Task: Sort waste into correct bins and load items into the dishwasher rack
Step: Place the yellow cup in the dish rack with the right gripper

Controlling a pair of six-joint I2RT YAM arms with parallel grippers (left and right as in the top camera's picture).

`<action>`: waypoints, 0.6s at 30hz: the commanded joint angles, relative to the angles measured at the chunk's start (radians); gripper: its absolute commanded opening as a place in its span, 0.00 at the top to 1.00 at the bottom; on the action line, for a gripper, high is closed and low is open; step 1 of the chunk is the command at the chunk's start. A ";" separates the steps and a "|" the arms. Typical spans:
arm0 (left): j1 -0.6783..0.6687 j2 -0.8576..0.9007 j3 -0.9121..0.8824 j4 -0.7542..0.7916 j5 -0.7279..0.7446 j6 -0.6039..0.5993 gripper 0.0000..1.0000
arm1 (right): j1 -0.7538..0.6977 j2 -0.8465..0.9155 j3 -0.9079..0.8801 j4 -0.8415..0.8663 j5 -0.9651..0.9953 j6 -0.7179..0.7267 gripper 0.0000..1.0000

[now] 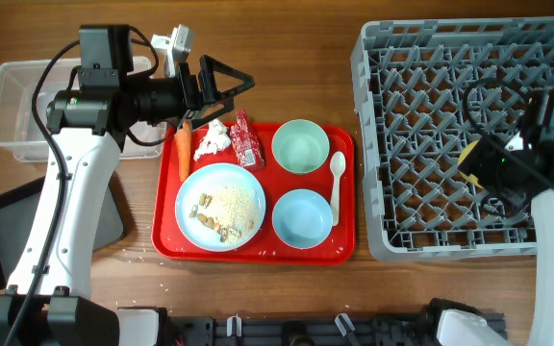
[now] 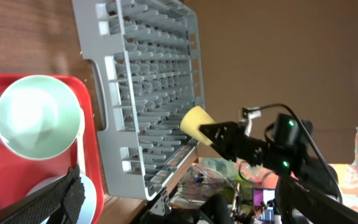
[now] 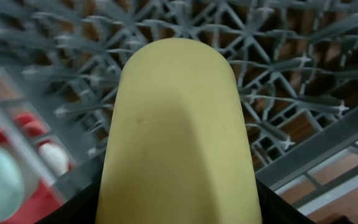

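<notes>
Right gripper (image 1: 481,160): fingers pinch the small yellow plastic cup (image 3: 176,130), one on each side. The cup fills the gap between them and juts past the tips. It hangs over the pegs of the large grey plastic dishwasher rack (image 1: 373,144), toward the rack's right half; contact with the pegs cannot be judged. Left gripper (image 1: 239,82): hovers near the top-left corner of the red serving tray (image 1: 344,252), close to the orange carrot (image 1: 183,144) and the crumpled white tissue (image 1: 214,139). Its fingers are wide apart.
</notes>
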 commanded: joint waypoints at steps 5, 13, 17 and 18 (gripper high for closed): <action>-0.002 0.002 0.007 -0.044 -0.039 0.009 0.00 | -0.003 0.175 0.005 -0.002 -0.132 -0.078 0.15; -0.012 0.002 0.007 -0.050 -0.150 0.009 0.00 | 0.038 0.027 0.116 0.082 -0.406 -0.200 0.10; -0.108 0.002 0.007 -0.089 -0.509 0.004 0.00 | 0.268 -0.043 0.116 0.215 -0.505 -0.210 0.21; -0.122 0.002 0.007 -0.100 -0.575 -0.006 0.00 | 0.323 -0.037 0.114 0.235 -0.500 -0.204 0.25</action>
